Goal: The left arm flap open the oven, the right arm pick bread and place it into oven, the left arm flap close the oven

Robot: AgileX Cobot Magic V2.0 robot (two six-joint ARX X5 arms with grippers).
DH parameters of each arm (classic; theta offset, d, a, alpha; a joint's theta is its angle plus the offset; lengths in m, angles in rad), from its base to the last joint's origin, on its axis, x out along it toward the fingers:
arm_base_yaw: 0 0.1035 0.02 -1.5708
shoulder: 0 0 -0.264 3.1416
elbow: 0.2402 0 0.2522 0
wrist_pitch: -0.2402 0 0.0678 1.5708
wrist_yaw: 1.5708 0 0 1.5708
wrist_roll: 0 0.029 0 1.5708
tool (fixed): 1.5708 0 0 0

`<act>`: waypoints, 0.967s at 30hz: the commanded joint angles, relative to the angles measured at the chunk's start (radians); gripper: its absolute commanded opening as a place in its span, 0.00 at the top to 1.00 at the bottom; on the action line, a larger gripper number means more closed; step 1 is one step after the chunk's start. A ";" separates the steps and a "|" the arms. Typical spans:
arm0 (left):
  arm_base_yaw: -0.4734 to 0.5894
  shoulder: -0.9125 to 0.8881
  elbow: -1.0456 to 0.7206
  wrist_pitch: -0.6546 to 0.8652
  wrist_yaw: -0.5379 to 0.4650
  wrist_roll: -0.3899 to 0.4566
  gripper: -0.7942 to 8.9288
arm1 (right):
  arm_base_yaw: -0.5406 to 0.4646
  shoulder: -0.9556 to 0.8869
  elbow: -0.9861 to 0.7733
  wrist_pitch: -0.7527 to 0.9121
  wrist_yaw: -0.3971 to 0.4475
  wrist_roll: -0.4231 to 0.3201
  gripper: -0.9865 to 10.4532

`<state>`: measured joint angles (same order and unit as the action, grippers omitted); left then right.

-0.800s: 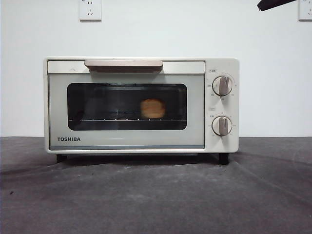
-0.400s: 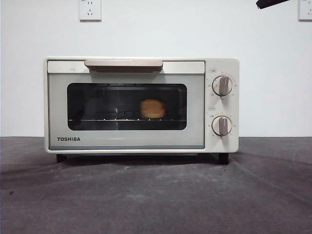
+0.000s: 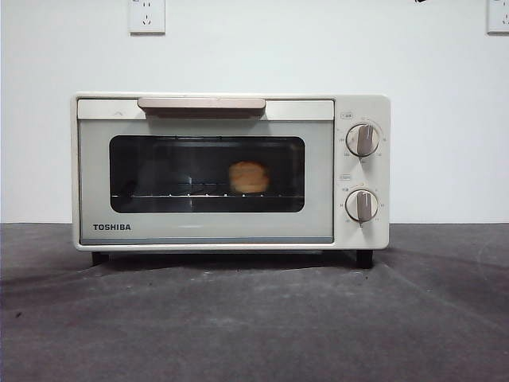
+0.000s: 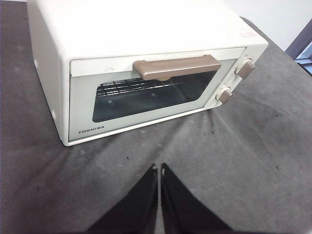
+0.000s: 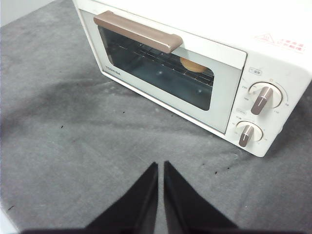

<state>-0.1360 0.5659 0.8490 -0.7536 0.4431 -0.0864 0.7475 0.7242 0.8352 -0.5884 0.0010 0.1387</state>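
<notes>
In the front view, the oven [image 3: 231, 172] is standing on the dark grey cloth [image 3: 254, 318] with its door shut and the beige handle [image 3: 202, 104] lying along the door's top edge. The bread [image 3: 249, 177] is sitting inside the oven on the wire rack [image 3: 183, 193], showing through the dark glass window right of the window's middle. Two knobs [image 3: 363, 140] are lining up one above the other beside the door. Two wall sockets [image 3: 147, 15] are showing on the white wall above the oven.

In the left wrist view, the left gripper [image 4: 159, 168] is hovering over the cloth in front of the oven, apart from it, its jaws pressed together and holding nothing.

In the right wrist view, the right gripper [image 5: 161, 165] is likewise hanging above the cloth before the oven, jaws closed and empty, with the bread glimpsed behind the glass.
</notes>
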 commanded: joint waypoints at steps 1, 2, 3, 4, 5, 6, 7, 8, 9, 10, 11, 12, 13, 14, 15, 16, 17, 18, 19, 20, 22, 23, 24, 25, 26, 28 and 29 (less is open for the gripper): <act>-0.004 0.002 0.017 0.014 -0.002 0.019 0.90 | 0.007 0.006 0.010 0.012 0.000 0.013 0.91; -0.004 0.002 0.017 0.014 -0.002 0.019 0.90 | 0.007 0.006 0.010 0.012 0.000 0.013 0.91; -0.004 0.002 0.017 0.014 -0.002 0.019 0.90 | 0.007 0.006 0.010 0.013 0.000 0.013 0.91; -0.004 0.002 0.017 0.014 -0.002 0.019 0.90 | 0.007 0.006 0.010 0.013 0.000 0.013 0.91; -0.004 0.002 0.017 0.014 -0.002 0.019 0.90 | 0.007 0.006 0.010 0.013 0.000 0.013 0.91; -0.004 0.002 0.017 0.014 -0.002 0.019 0.90 | 0.007 0.006 0.010 0.013 0.000 0.013 0.91; -0.004 0.002 0.017 0.014 -0.002 0.019 0.90 | 0.007 0.006 0.010 0.013 0.000 0.013 0.91; -0.004 0.002 0.017 0.014 -0.002 0.019 0.90 | 0.007 0.006 0.010 0.013 0.000 0.013 0.91; -0.004 0.002 0.017 0.014 -0.002 0.019 0.90 | 0.007 0.006 0.010 0.013 0.000 0.013 0.91; -0.004 0.002 0.017 0.014 -0.002 0.019 0.90 | 0.007 0.006 0.010 0.013 0.000 0.013 0.91; -0.004 0.002 0.017 0.014 -0.002 0.019 0.90 | 0.007 0.006 0.010 0.013 0.000 0.013 0.91; -0.004 0.002 0.017 0.014 -0.002 0.019 0.90 | 0.007 0.006 0.010 0.013 0.000 0.013 0.91; -0.004 0.002 0.017 0.014 -0.002 0.019 0.90 | 0.007 0.006 0.010 0.013 0.000 0.013 0.91; -0.004 0.002 0.017 0.014 -0.002 0.019 0.90 | 0.007 0.006 0.010 0.013 0.000 0.013 0.91; -0.004 0.002 0.017 0.014 -0.002 0.019 0.90 | 0.007 0.006 0.010 0.013 0.000 0.013 0.91; -0.004 0.002 0.017 0.014 -0.002 0.019 0.90 | 0.007 0.006 0.010 0.013 0.000 0.013 0.91; -0.004 0.002 0.017 0.014 -0.002 0.019 0.90 | 0.007 0.006 0.010 0.013 0.000 0.013 0.91; -0.004 0.002 0.017 0.014 -0.002 0.019 0.90 | 0.007 0.006 0.010 0.013 0.000 0.013 0.91; -0.004 0.002 0.017 0.014 -0.002 0.019 0.90 | 0.007 0.006 0.010 0.013 0.000 0.013 0.91; -0.004 0.001 0.017 0.014 -0.002 0.019 0.90 | 0.007 0.006 0.010 0.013 0.000 0.013 0.91; -0.003 -0.014 0.017 0.016 -0.003 0.049 0.90 | 0.007 0.006 0.010 0.013 0.000 0.013 0.91; 0.000 -0.025 0.017 0.022 -0.008 0.104 0.90 | 0.007 0.006 0.010 0.013 0.000 0.013 0.91; 0.005 -0.039 0.015 0.040 -0.009 0.140 0.90 | 0.007 0.006 0.010 0.013 0.000 0.013 0.91; 0.011 -0.052 0.011 0.066 -0.010 0.161 0.90 | 0.007 0.006 0.010 0.013 0.000 0.013 0.91; 0.022 -0.069 0.002 0.107 -0.019 0.182 0.90 | 0.007 0.006 0.010 0.013 0.000 0.013 0.91; 0.045 -0.109 -0.031 0.215 -0.056 0.211 0.90 | 0.007 0.006 0.010 0.013 0.000 0.013 0.91; 0.059 -0.133 -0.056 0.279 -0.085 0.219 0.90 | 0.007 0.006 0.010 0.013 0.000 0.013 0.91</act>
<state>-0.0834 0.4381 0.8059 -0.5308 0.3790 0.0757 0.7471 0.7242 0.8352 -0.5877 0.0006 0.1390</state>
